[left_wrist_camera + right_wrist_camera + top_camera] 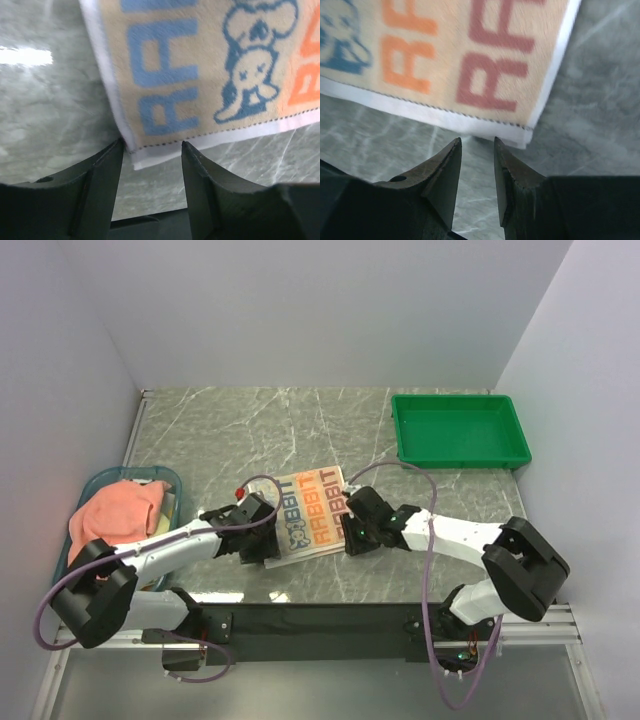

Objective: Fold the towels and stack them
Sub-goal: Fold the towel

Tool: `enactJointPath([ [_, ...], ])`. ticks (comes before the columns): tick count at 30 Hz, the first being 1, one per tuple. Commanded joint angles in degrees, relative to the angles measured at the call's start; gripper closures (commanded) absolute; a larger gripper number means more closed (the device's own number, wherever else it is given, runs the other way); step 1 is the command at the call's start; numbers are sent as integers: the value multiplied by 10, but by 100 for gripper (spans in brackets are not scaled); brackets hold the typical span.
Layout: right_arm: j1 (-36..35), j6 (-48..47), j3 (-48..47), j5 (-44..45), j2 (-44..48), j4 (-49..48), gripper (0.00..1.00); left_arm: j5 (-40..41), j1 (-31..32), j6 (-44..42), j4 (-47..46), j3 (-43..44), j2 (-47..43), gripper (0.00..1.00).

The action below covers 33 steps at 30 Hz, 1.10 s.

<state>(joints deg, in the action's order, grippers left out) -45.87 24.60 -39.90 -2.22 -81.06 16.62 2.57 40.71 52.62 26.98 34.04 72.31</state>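
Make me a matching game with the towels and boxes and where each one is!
Things:
1. cream towel
2. pink towel
3. green tray
4. blue basket

Places:
A. far right side
B. left side
C. in the middle, lying flat
D. piled inside the basket

Pairs: 1-C, 2-D, 3-A, 4-B
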Motion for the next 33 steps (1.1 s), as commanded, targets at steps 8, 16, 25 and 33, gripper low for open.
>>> enactJointPath([
  [8,-2,25,-4,21,108,-23,61,62,33,42,81,77,-62,44],
  [16,1,55,-28,14,62,-85,63,73,33,35,44,136,-7,48],
  [25,22,113,46,-20,-6,-148,64,9,33,11,-11,71,95,60],
  [33,38,142,90,-35,38,-106,64,-40,34,9,-4,-16,43,61],
])
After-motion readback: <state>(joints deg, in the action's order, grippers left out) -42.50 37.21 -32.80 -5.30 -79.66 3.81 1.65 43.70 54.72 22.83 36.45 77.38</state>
